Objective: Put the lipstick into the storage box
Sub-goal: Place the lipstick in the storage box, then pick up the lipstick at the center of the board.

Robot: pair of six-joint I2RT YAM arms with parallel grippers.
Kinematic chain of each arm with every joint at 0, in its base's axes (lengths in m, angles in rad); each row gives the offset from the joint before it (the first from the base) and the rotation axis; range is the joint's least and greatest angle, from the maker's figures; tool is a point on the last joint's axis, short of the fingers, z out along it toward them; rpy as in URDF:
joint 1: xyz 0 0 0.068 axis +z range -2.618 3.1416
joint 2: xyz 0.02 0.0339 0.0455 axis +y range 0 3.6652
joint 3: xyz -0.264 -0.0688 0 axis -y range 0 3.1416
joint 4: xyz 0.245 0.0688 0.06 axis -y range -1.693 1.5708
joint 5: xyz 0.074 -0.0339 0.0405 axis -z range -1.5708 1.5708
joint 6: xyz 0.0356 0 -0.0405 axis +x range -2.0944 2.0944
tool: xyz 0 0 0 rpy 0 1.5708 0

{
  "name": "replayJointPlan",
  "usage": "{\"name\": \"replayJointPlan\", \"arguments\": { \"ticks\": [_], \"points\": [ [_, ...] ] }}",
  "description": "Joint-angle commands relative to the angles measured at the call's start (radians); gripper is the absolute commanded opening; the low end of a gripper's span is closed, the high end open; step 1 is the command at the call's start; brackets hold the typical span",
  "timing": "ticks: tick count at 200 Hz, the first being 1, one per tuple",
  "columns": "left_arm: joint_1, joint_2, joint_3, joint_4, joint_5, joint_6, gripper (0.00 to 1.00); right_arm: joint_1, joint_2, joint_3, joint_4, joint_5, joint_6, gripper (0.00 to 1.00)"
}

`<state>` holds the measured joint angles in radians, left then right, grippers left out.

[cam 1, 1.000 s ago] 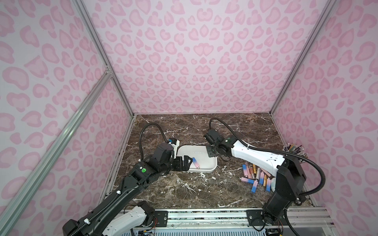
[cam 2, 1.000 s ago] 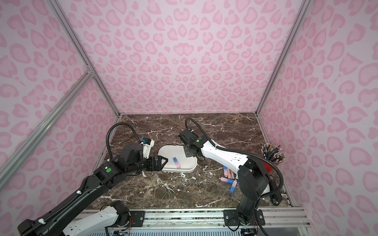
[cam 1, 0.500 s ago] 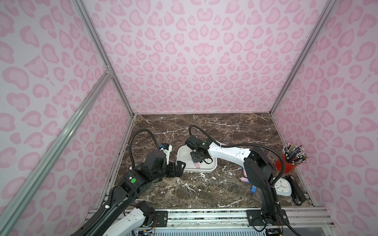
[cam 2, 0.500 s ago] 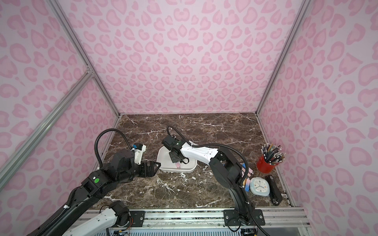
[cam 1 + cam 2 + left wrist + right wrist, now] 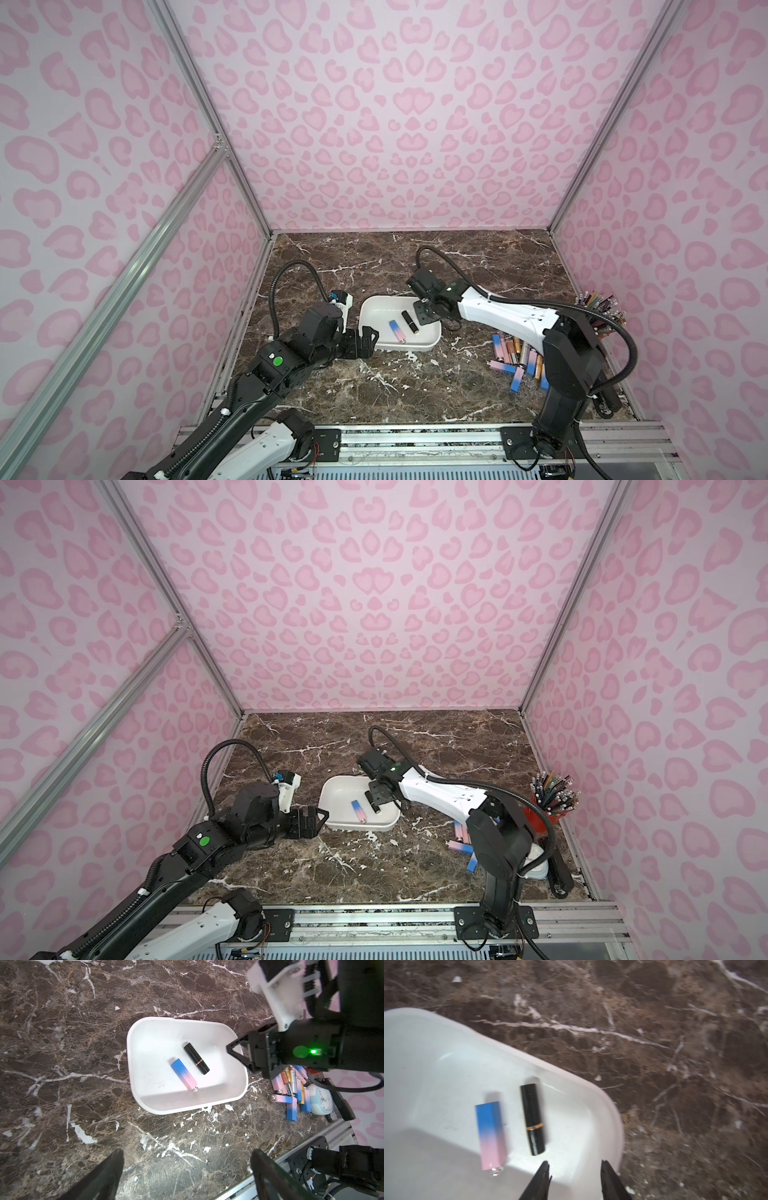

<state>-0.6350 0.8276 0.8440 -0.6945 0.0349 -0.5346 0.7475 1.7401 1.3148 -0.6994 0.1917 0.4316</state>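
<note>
The white storage box (image 5: pixel 419 348) (image 5: pixel 357 825) sits mid-table. Two lipsticks lie side by side on its floor: a black lipstick (image 5: pixel 409 321) (image 5: pixel 196 1061) (image 5: pixel 532 1119) with a gold band and a blue-to-pink one (image 5: pixel 397 331) (image 5: pixel 184 1076) (image 5: pixel 491 1134). My right gripper (image 5: pixel 424 316) (image 5: pixel 574 1164) hovers over the box's right end, just off the black lipstick's end, open with nothing between its fingers. My left gripper (image 5: pixel 369 338) (image 5: pixel 187 1157) is wide open and empty beside the box's left end, above bare marble.
A pile of several lipsticks (image 5: pixel 519 359) (image 5: pixel 291 1088) lies on the marble to the right of the box. Behind it stands a red cup of pencils (image 5: pixel 550 808). A small pale clock (image 5: pixel 320 1101) and a black bar-shaped object (image 5: pixel 559 877) lie near the right wall.
A black lipstick now lies in the box beside the blue-pink one, where only the blue-pink one lay a second ago. My right gripper's jaws have parted over it.
</note>
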Motion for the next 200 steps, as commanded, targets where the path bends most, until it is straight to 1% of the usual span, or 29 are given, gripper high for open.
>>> {"name": "replayJointPlan", "arguments": {
  "ticks": [1,31,60,96,153,200],
  "points": [
    [0.001,0.02,0.007,0.059,0.02,0.0,0.98,-0.084,-0.096,-0.112,-0.028,0.07,0.01,0.43],
    [0.001,0.072,0.004,0.12,0.068,-0.011,0.98,-0.242,-0.235,-0.264,-0.022,0.067,0.035,0.42],
    [0.001,0.128,0.005,0.161,0.113,-0.018,0.98,-0.334,-0.304,-0.358,-0.004,0.066,0.072,0.42],
    [0.001,0.167,0.007,0.204,0.148,-0.019,0.98,-0.395,-0.303,-0.412,0.013,0.095,0.123,0.41],
    [0.001,0.192,-0.001,0.223,0.173,-0.015,0.98,-0.481,-0.297,-0.478,0.065,0.053,0.163,0.39],
    [0.001,0.212,0.0,0.237,0.189,-0.013,0.98,-0.508,-0.284,-0.496,0.075,0.039,0.168,0.39]
  ]
}}
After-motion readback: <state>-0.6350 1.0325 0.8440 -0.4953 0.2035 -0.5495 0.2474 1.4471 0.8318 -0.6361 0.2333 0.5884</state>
